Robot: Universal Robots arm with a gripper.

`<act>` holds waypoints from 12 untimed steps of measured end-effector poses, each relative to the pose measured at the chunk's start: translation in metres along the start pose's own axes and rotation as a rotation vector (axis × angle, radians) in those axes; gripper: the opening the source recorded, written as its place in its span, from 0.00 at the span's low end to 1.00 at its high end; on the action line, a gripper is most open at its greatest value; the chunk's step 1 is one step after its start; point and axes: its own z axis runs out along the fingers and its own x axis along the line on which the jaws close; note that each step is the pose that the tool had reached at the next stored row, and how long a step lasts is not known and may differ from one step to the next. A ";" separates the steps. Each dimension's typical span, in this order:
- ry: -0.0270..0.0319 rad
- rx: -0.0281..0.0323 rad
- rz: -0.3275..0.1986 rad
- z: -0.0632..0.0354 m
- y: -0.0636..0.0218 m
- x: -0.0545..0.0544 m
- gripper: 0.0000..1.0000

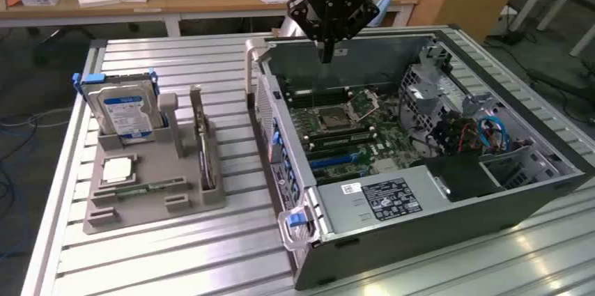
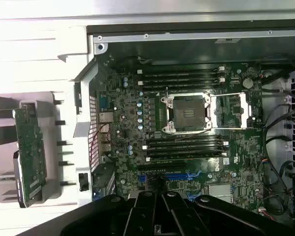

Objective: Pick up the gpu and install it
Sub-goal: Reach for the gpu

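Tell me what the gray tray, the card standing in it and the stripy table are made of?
Gray tray: probably matte plastic, dull and one flat colour. Card: green circuit board dotted with tiny parts, with a silvery metal-looking edge. Table: likely bare aluminium, silvery ribbed slats catching light.

The gpu's (image 1: 198,136) lower edge is hidden in the grey holder's (image 1: 149,202) slot.
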 end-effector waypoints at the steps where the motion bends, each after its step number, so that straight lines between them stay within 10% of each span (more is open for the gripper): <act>1: 0.0000 0.0000 0.000 0.0000 0.0000 0.000 0.10; 12: 0.0000 0.0000 0.000 -0.0005 -0.0014 0.019 0.10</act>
